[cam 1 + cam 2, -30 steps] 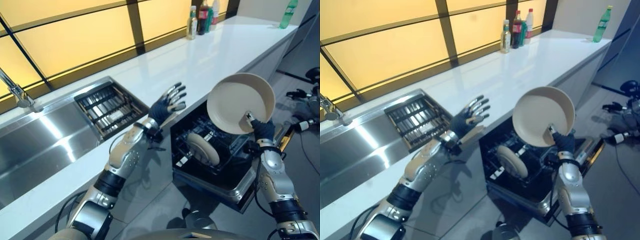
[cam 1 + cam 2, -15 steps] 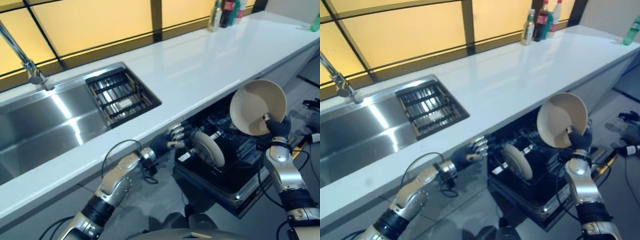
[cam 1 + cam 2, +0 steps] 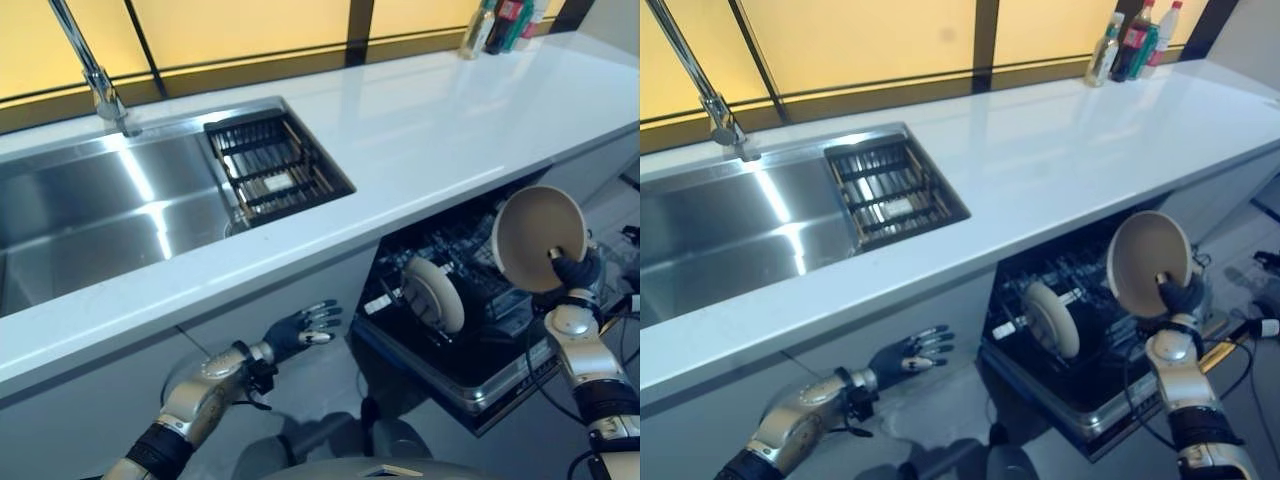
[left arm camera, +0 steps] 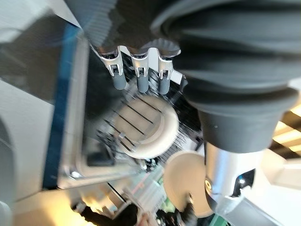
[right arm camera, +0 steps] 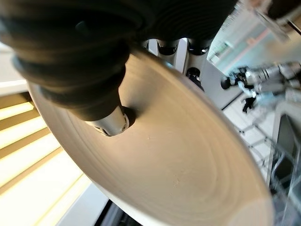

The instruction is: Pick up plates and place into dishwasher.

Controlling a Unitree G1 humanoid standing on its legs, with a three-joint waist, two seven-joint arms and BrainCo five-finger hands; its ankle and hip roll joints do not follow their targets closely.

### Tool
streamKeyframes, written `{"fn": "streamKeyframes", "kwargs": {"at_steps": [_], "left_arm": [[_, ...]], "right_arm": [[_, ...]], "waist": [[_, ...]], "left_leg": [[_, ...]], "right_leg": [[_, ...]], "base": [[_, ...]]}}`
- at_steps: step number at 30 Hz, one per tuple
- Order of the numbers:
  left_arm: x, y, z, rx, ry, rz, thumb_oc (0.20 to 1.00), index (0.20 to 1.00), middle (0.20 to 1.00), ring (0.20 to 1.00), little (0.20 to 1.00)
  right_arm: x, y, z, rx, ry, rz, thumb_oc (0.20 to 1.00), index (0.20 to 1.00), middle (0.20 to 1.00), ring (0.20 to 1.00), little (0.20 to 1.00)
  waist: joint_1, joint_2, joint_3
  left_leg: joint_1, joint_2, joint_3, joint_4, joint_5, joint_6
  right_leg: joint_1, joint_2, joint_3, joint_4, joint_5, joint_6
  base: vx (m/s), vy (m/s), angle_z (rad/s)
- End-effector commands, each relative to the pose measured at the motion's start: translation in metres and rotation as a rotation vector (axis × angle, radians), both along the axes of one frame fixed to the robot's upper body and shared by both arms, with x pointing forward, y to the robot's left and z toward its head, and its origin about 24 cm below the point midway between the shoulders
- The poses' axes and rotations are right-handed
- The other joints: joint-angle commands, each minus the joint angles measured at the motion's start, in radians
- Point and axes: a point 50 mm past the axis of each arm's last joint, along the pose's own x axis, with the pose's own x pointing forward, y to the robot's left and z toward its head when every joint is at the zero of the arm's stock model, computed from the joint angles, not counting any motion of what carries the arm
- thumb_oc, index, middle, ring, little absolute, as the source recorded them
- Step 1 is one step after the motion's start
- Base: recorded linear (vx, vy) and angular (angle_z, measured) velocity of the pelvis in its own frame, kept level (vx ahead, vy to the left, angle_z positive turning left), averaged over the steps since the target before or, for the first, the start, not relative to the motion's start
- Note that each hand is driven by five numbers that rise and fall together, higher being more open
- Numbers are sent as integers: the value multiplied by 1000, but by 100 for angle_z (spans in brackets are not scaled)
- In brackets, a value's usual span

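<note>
Fingers (image 5: 110, 123) pinch plate (image 3: 538, 236) rim above open dishwasher rack (image 3: 470, 340).

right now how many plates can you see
2: one plate is held upright in the right hand above the open dishwasher; another plate stands on edge in its rack. Others may be hidden deeper inside.

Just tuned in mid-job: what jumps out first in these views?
The beige plate held upright in the right hand, over the open dishwasher rack under the white counter. A second plate already stands on edge in that rack. The left hand hangs open, low before the cabinet front, left of the dishwasher.
</note>
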Motion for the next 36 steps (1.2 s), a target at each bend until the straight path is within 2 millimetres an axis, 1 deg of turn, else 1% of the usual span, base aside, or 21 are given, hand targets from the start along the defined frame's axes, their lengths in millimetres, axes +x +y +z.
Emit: {"fn": "streamKeyframes", "kwargs": {"at_steps": [1, 5, 8, 10, 12, 17, 20, 21, 22, 25, 27, 29, 31, 32, 34, 36], "left_arm": [[-4, 11, 6, -34, -79, 37, 1000, 1000, 1000, 1000, 1000], [-7, 28, 0, 16, -80, 49, 1000, 1000, 1000, 1000, 1000], [-10, 36, -3, 38, -65, 65, 1000, 1000, 1000, 1000, 1000], [-10, 36, -6, 51, -55, 59, 1000, 1000, 1000, 1000, 1000], [-13, 35, -8, 54, -47, 45, 1000, 1000, 1000, 1000, 1000], [-17, 27, -14, 69, -52, -1, 1000, 1000, 1000, 1000, 1000], [-21, 22, -22, 64, -31, -4, 1000, 1000, 1000, 1000, 1000], [-22, 21, -24, 64, -24, -6, 1000, 1000, 1000, 1000, 1000], [-24, 19, -27, 67, -20, -13, 1000, 1000, 1000, 1000, 1000], [-28, 15, -31, 52, -9, -26, 1000, 1000, 1000, 1000, 1000], [-31, 13, -34, 32, 5, -19, 1000, 1000, 1000, 1000, 1000], [-32, 10, -35, 27, 9, -15, 1000, 1000, 1000, 1000, 1000], [-35, 9, -37, 31, 10, -18, 1000, 1000, 1000, 1000, 1000], [-37, 8, -39, 39, 11, -28, 1000, 1000, 1000, 1000, 1000], [-40, 9, -42, 30, 22, -24, 1000, 1000, 1000, 1000, 1000], [-41, 10, -44, 16, 30, -18, 1000, 1000, 1000, 1000, 1000]], "right_arm": [[7, -17, 26, -166, -9, -22, 200, 200, 200, 200, 200], [4, -27, 23, -179, 32, -66, 200, 200, 200, 200, 200], [2, -30, 21, -151, 29, -92, 200, 200, 200, 200, 200], [1, -29, 18, -133, 22, -97, 200, 200, 200, 200, 200], [1, -28, 19, -108, -15, -98, 200, 200, 200, 200, 200], [0, -17, 21, -87, -88, -61, 200, 200, 200, 200, 200], [-6, -8, 17, 73, -184, -36, 200, 200, 200, 200, 200], [-8, -5, 14, 95, -198, -30, 200, 200, 200, 200, 200], [-11, 1, 8, 82, -186, -9, 200, 200, 200, 200, 200], [-16, 12, 1, 50, -124, 39, 200, 200, 200, 200, 200], [-19, 16, -5, 56, -96, 60, 200, 200, 200, 200, 200], [-15, 26, -7, 56, -82, 104, 200, 200, 200, 200, 200], [-9, 34, -6, 15, -55, 154, 200, 200, 200, 200, 200], [-5, 38, -5, -33, -28, 192, 200, 200, 200, 200, 200], [-3, 38, -1, -100, 11, 229, 200, 200, 200, 200, 200], [-4, 35, 0, -123, 41, 240, 200, 200, 200, 200, 200]], "waist": [[26, 18, -9], [32, 23, 7], [29, 31, 15], [23, 33, 18], [15, 39, 21], [-20, 47, 23], [-53, 49, 12], [-61, 49, 8], [-75, 47, 0], [-98, 42, -16], [-103, 41, -21], [-91, 32, -21], [-77, 20, -20], [-73, 14, -22], [-70, 12, -30], [-70, 11, -46]], "left_leg": [[-26, -17, -7, -40, 25, 76], [-38, -17, -9, -24, 21, 75], [-40, -18, -7, -21, 22, 73], [-36, -19, -6, -19, 16, 76], [-35, -20, -4, -12, 12, 75], [-26, -22, 10, 11, -10, 81], [-12, -21, 21, 25, -26, 83], [-9, -22, 24, 27, -30, 84], [4, -23, 27, 23, -36, 83], [31, -19, 44, 9, -37, 83], [56, -14, 60, 3, -45, 83], [77, -7, 98, -3, -50, 81], [103, 1, 142, -5, -62, 82], [112, 7, 157, 3, -71, 87], [119, 13, 163, 16, -76, 86], [124, 15, 160, 26, -87, 83]], "right_leg": [[-80, -43, 15, 59, 82, 44], [-89, -42, 12, 63, 79, 43], [-95, -41, 11, 69, 77, 42], [-102, -41, 14, 75, 75, 44], [-107, -39, 17, 80, 72, 42], [-120, -37, 35, 92, 70, 44], [-123, -30, 60, 97, 67, 45], [-124, -28, 66, 96, 67, 45], [-125, -25, 74, 93, 69, 48], [-130, -18, 77, 99, 64, 54], [-124, -10, 58, 100, 56, 57], [-129, -6, -10, 105, 53, 62], [-139, -10, -79, 114, 67, 72], [-140, -8, -92, 114, 61, 68], [-130, 0, -93, 112, 41, 54], [-111, 13, -76, 103, 22, 40]], "base": [[-15, -66, 4], [-6, -21, 1], [0, 0, 0], [0, 0, 0], [0, 0, 0], [22, -7, -4], [63, -18, -19], [74, -32, -29], [79, -31, -28], [87, -29, -25], [55, -36, -31], [15, -47, -55], [30, -62, -84], [69, -91, -96], [91, -84, -84], [130, -51, -44]]}}
